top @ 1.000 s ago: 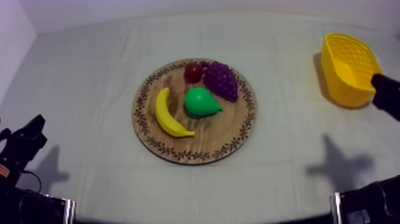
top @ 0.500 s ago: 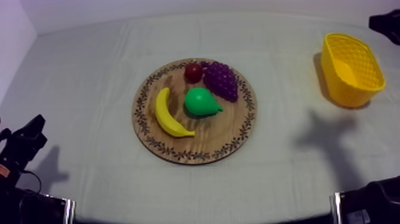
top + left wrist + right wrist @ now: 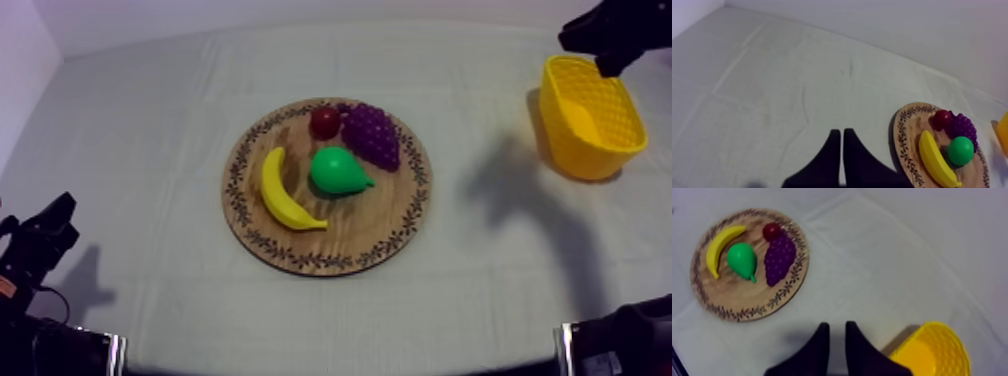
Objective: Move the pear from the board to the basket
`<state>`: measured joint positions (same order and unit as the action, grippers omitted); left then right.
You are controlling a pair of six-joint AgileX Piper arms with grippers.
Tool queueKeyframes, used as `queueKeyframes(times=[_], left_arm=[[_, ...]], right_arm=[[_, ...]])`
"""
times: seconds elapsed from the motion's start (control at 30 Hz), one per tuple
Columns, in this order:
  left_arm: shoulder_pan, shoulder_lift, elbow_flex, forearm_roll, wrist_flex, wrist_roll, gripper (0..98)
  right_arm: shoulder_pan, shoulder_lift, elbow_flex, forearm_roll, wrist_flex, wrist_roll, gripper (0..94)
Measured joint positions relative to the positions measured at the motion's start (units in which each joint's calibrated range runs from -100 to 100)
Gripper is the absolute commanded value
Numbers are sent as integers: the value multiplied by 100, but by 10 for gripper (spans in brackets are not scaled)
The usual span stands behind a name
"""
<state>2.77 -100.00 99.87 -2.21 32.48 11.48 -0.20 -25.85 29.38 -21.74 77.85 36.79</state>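
Right wrist view: pear [image 3: 741,260] is seen well beyond the parted, empty right gripper [image 3: 836,326], so approach to it and descent over it are still required.

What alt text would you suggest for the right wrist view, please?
The right gripper, open and holding nothing, hangs over the cloth beside the yellow basket, facing the wooden board. On the board lie a banana, a green pear, a bunch of grapes and a small red fruit.

Banana [image 3: 285,190] sits close left of the pear [image 3: 338,171], grapes [image 3: 372,135] just far-right; its near side stands free. Bare cloth [image 3: 480,285] runs from board [image 3: 340,242] to yellow basket [image 3: 572,150].
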Motion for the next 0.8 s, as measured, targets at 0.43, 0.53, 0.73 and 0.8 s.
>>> queueKeyframes(times=[0.43,0.53,0.73,0.8], left_arm=[[0,0,0,0,0,-2,1],[0,0,0,0,0,0,1],[0,0,0,0,0,0,1],[0,0,0,0,0,0,1]], right_arm=[[-115,394,-194,-111,622,585,640],[-212,477,-160,-101,525,382,662],[-646,803,-199,63,143,160,674],[-824,953,-206,111,-54,102,674]])
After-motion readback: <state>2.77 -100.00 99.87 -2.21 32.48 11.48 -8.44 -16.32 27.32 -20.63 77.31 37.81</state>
